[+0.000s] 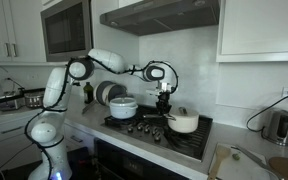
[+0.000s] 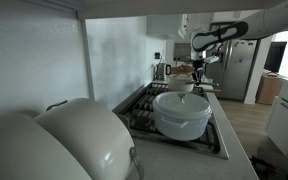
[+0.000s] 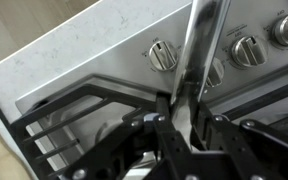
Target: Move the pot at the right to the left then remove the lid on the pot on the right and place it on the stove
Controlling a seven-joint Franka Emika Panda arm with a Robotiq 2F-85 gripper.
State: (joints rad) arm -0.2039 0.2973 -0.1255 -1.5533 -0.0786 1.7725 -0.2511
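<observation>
One thin, straight metallic handle, apparently that of the cream saucepan, is clamped tight in the gripper (image 3: 177,118) above the stove (image 3: 64,112), near its knobs (image 3: 162,54). It looks stiff, light and probably slick; a handle pinch may pivot.

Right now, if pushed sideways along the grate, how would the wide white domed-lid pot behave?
The wide white pot looks broad and low, so it is probably heavy and unlikely to tip. Its domed lid seems loose on top and might shift. The ribbed stove grates would likely make it catch rather than glide.
</observation>
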